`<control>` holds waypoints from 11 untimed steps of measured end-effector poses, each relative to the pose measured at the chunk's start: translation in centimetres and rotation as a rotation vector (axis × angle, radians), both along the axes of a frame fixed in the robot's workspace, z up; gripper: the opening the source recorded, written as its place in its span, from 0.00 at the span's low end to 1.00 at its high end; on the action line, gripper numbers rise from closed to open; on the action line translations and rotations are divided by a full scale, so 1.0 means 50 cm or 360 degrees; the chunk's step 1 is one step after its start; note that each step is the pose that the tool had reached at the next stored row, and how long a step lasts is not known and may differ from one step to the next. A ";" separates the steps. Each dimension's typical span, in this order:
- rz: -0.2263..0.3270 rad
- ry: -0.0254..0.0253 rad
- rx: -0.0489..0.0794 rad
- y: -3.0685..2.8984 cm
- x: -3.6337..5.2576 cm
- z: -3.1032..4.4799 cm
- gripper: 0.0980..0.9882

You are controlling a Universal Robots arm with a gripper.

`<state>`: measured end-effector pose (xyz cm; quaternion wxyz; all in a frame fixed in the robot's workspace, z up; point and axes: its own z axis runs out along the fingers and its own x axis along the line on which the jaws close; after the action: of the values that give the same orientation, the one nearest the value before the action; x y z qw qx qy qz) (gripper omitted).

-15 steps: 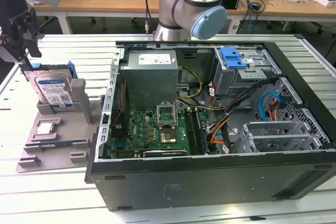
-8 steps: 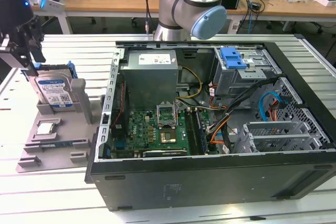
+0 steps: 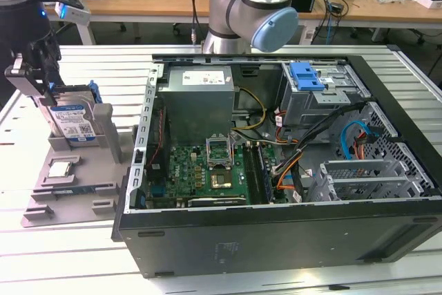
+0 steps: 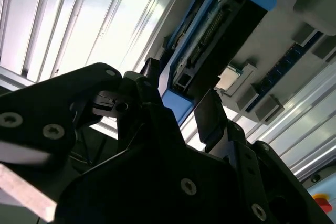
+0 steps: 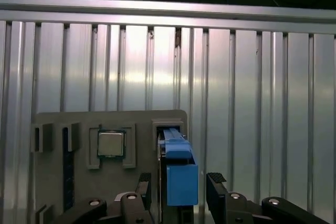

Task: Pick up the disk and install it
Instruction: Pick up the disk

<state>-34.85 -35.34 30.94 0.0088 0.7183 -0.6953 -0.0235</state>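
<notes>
From where I stand, the disk [image 3: 73,122] is up on its edge in a slot of the grey plastic fixture [image 3: 65,188]. That fixture sits on the slatted aluminium table [image 3: 207,271] at the exterior view's left, beside the open computer case [image 3: 276,236] and not in it. The gripper [image 5: 179,183] hangs right over the disk with its jaws apart. In the first wrist view the two black fingers [image 5: 218,187] stand one on each side of the blue frame. A sliver of table shows between finger and frame, so nothing is clamped yet.

I'd judge the disk dense and rigid for its size, a metal slab with some heft and no give. The silver faces look smooth and likely slippery, while the blue plastic carrier round the edges is thinner and probably flexes a little. The broad flat faces, near the upper end that stands clear of the slot, seem the sensible place to pinch (squarely, so it doesn't swing). It likely won't take kindly to knocks, and the connector strip [image 4: 209,32] along one edge is best kept off.

The fixture is matte, moulded, with square pockets, one holding a small square silver chip [image 5: 111,144]. The table slats are ribbed and glossy, and the case is dark sheet metal.
</notes>
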 end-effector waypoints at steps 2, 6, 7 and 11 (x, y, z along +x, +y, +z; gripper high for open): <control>0.0015 0.00000 -0.0001 0.000 0.001 -0.008 0.50; 0.0042 -0.00001 -0.0002 0.001 0.006 -0.023 0.50; 0.0047 0.00000 -0.0002 0.001 0.007 -0.026 0.50; 0.0064 -0.00001 -0.0003 0.002 0.011 -0.039 0.50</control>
<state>-34.29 -35.23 28.96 0.0098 0.7321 -0.6808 -0.0227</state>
